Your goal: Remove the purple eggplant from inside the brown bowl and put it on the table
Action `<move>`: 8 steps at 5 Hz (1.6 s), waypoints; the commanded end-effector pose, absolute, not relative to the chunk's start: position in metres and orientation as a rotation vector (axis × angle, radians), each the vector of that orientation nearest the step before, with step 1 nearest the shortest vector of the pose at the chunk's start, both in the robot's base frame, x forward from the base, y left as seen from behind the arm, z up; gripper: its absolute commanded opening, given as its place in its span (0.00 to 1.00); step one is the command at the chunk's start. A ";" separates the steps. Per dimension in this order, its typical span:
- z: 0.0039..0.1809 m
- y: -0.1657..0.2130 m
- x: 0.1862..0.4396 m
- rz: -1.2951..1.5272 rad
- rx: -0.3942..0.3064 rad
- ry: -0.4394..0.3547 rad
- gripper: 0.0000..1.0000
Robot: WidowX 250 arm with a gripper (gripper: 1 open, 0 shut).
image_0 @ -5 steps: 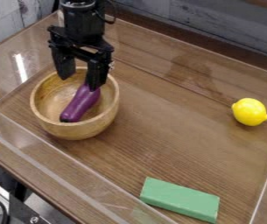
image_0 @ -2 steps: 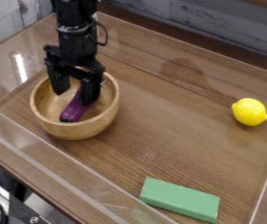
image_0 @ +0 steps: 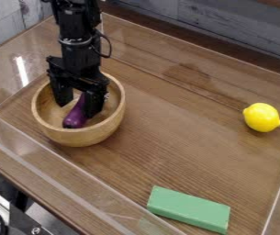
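The gripper (image_0: 77, 99) points straight down inside the brown bowl (image_0: 56, 124), its jaws spread wide and holding nothing. The purple eggplant (image_0: 76, 114) lies on the bowl's floor, tilted, with its upper end running up between the two fingers and its lower, rounded end showing just below the fingertips. Whether either finger already touches the skin cannot be told from this view.

Assessment of the piece: it looks like a small moulded toy, so likely light and rigid, with no risk of bruising. The glossy skin suggests it may be slippery, and the tapering, rounded body could squirt out of a pinch taken near either end. The soundest hold appears to be across the thick middle of the body, jaws closing square to its long axis.

Risks noted: the bowl's sloping wall sits just beside the outer finger, so a closing stroke might push the bowl along the table (image_0: 191, 128). The yellow lemon (image_0: 263, 117) and green block (image_0: 189, 209) lie well apart from the jaws.
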State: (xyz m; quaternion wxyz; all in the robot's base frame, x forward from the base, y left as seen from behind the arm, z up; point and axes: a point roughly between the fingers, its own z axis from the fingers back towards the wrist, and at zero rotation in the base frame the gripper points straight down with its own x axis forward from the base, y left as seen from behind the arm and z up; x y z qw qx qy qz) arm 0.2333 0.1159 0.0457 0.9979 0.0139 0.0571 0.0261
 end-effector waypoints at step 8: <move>0.040 0.127 0.238 0.093 0.018 0.071 1.00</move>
